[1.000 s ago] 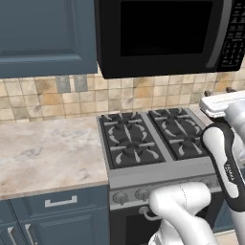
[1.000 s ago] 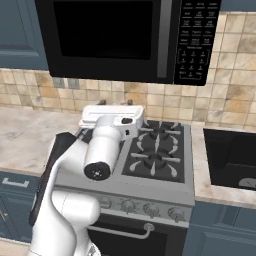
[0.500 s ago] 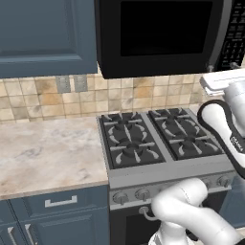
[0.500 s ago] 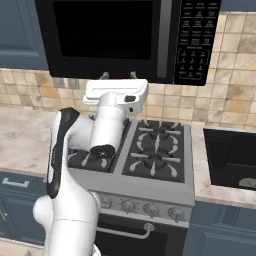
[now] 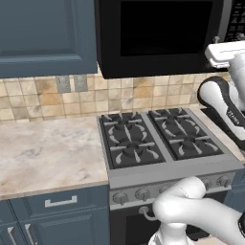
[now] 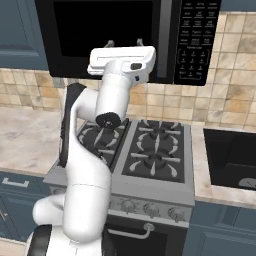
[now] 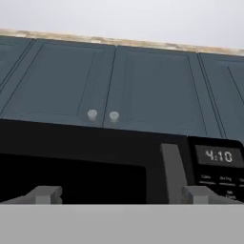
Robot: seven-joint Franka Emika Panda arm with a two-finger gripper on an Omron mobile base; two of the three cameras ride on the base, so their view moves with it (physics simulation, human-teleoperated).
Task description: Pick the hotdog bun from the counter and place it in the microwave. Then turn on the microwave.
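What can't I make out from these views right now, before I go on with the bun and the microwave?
- Keypad on the microwave: labels too small to read in the right base view.
- Microwave interior: hidden behind its dark door glass, all views.
- Stove, left burners: blocked by the arm in the right base view.
- Gripper: fingers partly hidden by the white hand in the right base view, with nothing between them in the hand view.
- Counter: left part cut off by the left base view's edge.

Clock reading 4:10 on the microwave [image 7: 143, 157] display, keypad labels too small to read
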